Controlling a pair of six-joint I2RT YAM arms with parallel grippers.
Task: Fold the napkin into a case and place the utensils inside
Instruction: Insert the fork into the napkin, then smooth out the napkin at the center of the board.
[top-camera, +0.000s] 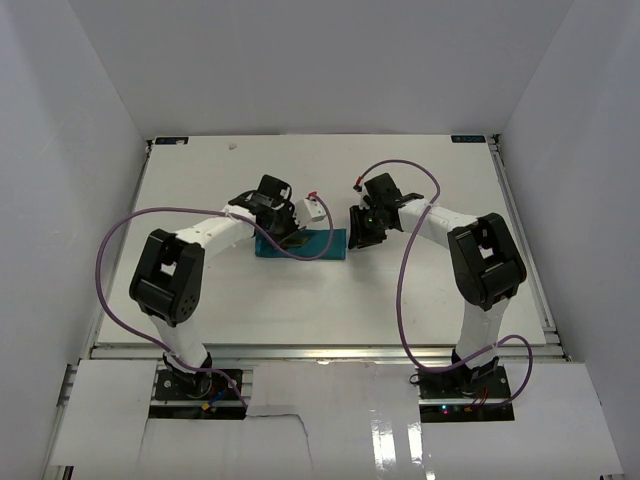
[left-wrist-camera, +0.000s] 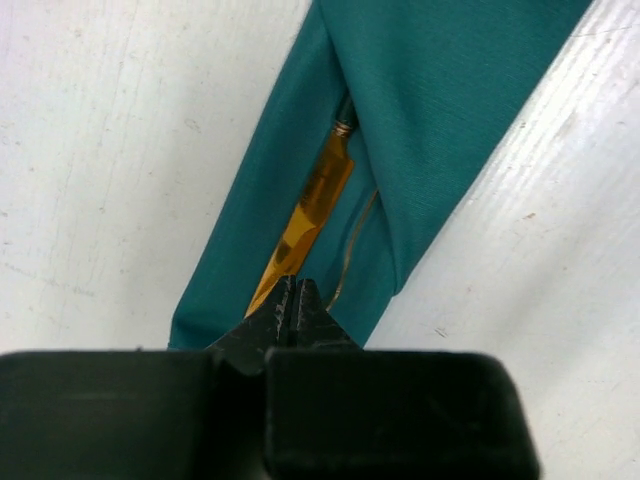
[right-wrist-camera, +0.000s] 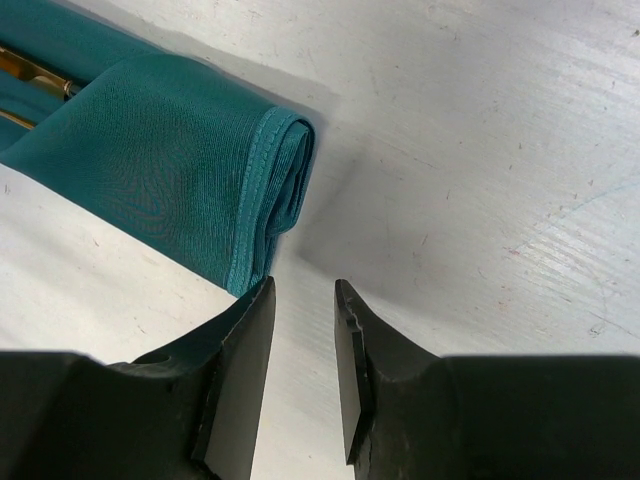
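Observation:
The teal napkin (top-camera: 303, 243) lies folded into a long narrow case at mid-table. In the left wrist view the napkin (left-wrist-camera: 440, 110) opens toward me. The knife's yellowish-gold blade (left-wrist-camera: 312, 210) lies inside, its tip by my fingertips. A thin pale gold edge of the fork (left-wrist-camera: 352, 250) shows beside it, and both handles are mostly hidden under the cloth. My left gripper (left-wrist-camera: 293, 287) is shut, just over the case's open end. My right gripper (right-wrist-camera: 303, 287) is open with a narrow gap. It holds nothing and sits just off the folded end of the napkin (right-wrist-camera: 170, 160).
The white table (top-camera: 330, 300) has enclosure walls on the left, right and far sides. Purple cables (top-camera: 110, 250) loop beside both arms. A small white part with a red bit (top-camera: 315, 207) sits just behind the napkin by the left wrist.

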